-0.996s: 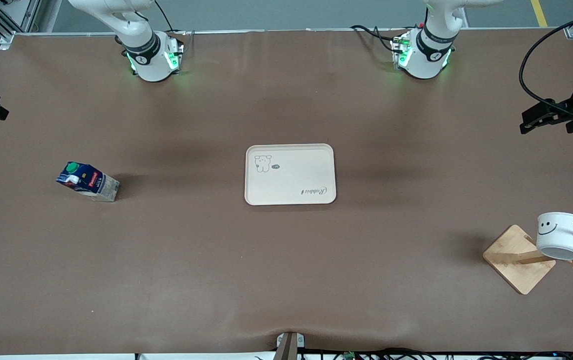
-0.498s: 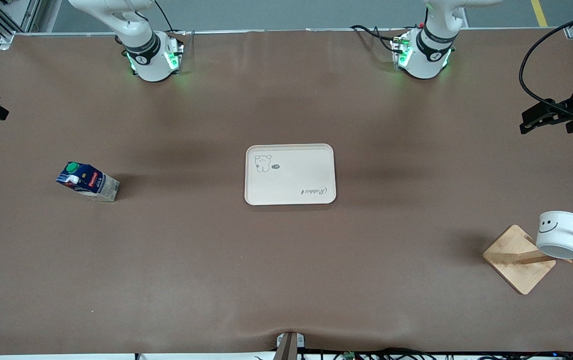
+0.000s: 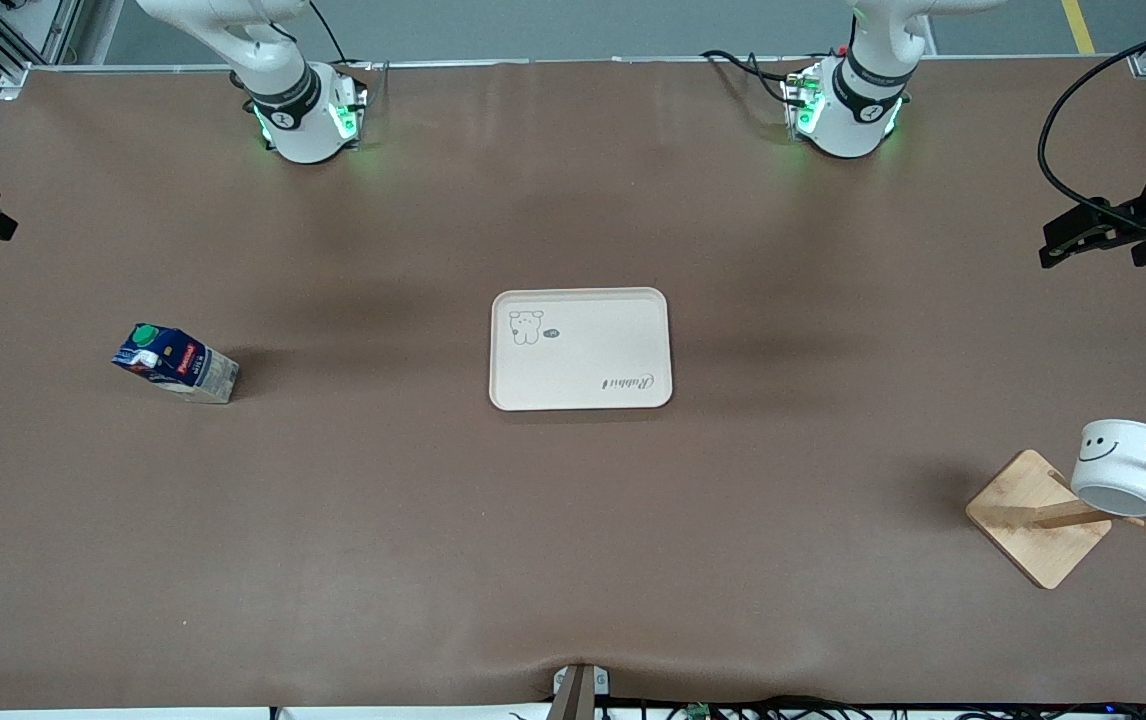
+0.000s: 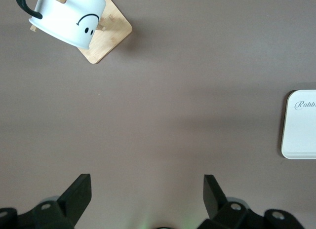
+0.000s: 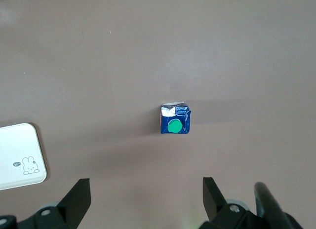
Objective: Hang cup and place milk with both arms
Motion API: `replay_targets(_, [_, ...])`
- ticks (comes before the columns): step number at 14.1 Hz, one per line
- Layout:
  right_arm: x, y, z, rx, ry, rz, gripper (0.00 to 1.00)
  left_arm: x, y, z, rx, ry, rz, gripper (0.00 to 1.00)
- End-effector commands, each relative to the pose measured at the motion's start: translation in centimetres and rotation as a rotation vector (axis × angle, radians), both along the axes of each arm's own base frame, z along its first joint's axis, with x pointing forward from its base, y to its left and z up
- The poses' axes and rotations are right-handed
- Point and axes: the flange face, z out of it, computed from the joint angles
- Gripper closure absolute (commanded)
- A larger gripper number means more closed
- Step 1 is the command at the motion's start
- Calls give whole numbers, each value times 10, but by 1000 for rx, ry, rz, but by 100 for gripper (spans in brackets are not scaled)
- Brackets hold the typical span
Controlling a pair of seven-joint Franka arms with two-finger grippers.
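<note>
The cup has swung up slightly on its wooden rack, nearest you. Farther back sit the milk and tray. You've got left gripper and right gripper both spread wide, empty, high over bare table.

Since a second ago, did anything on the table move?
Only the cup moved: hanging on the wooden rack, it swung slightly, tilting and shifting a little higher in the front view. Nothing was grabbed or let go. The milk and tray stayed put; the left gripper and right gripper stayed open, high over the table.
</note>
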Motion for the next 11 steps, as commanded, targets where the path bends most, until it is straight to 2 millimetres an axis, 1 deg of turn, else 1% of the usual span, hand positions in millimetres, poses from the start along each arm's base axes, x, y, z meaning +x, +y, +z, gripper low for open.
replay_targets(1, [-1, -2, 4, -11, -6, 0, 0, -3, 0, 4, 2, -2, 4, 0])
replay_targets(11, [-1, -7, 4, -11, -7, -9, 0, -7, -5, 5, 3, 13, 26, 0])
